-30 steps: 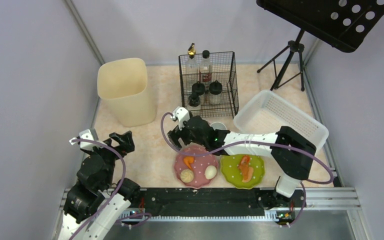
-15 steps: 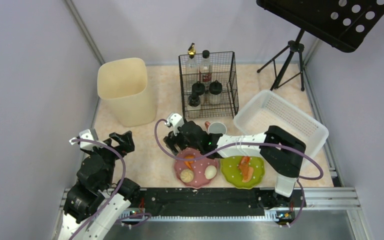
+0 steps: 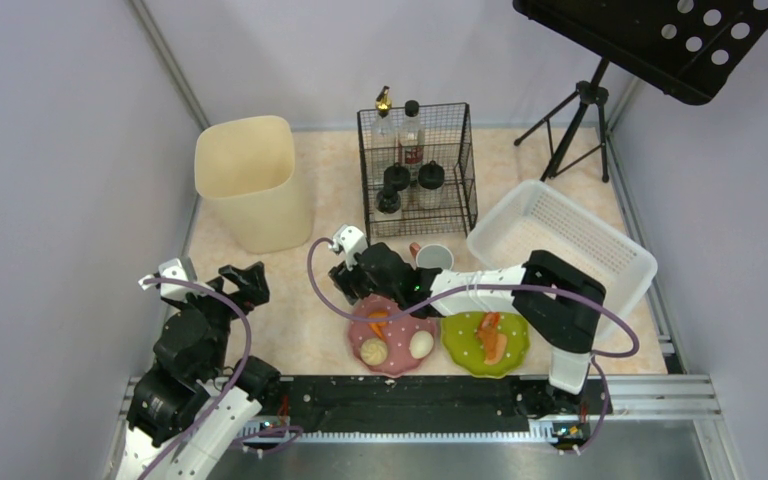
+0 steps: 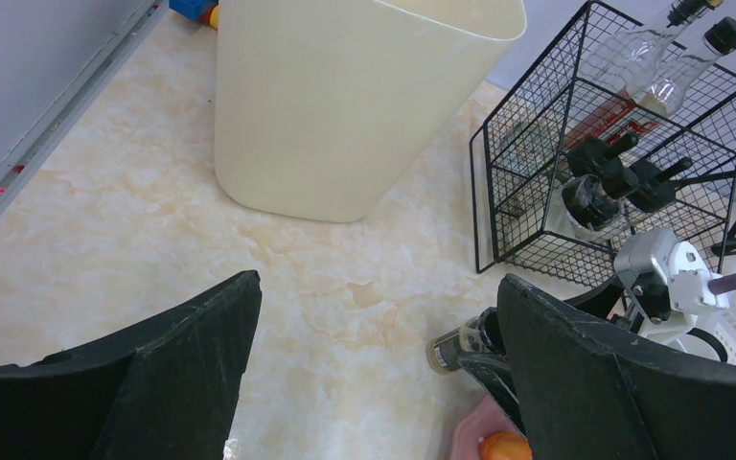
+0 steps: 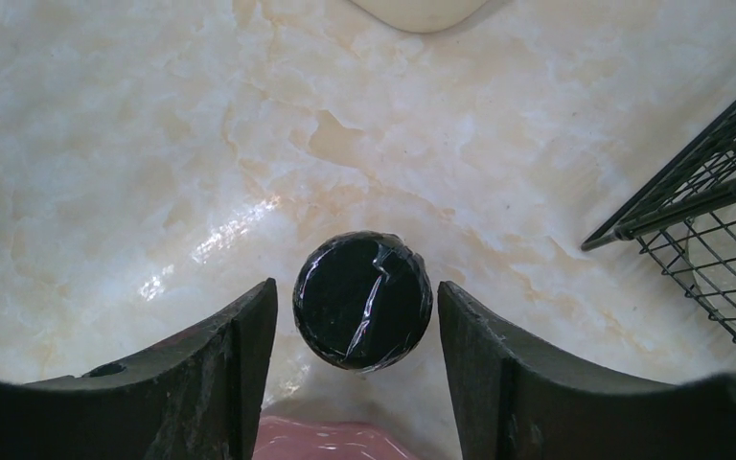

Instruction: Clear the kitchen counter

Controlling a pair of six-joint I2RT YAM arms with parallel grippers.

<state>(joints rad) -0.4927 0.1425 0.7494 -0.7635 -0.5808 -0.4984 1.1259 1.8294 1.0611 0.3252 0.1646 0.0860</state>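
The kitchen counter [image 3: 295,310] is beige-pink marbled stone. A small bottle with a black cap [image 5: 363,299] stands on it just beyond the pink plate [image 3: 396,362]; the left wrist view shows the bottle [image 4: 460,347] upright. My right gripper [image 5: 355,287] straddles the cap, open, with a narrow gap on each side. In the top view the right gripper [image 3: 350,283] hides the bottle. At the left, my left gripper [image 3: 245,280] hangs open and empty over bare counter [image 4: 345,287].
The pink plate holds food pieces; a green plate [image 3: 465,352] with food lies to its right. A white mug [image 3: 434,256], a wire rack [image 3: 418,170] of bottles, a cream bin [image 3: 250,180], a white basket [image 3: 560,235] and a stand's tripod [image 3: 580,120] stand behind.
My right gripper has shifted left off the mug and its jaws have narrowed around the small bottle's cap. The left arm has not moved.
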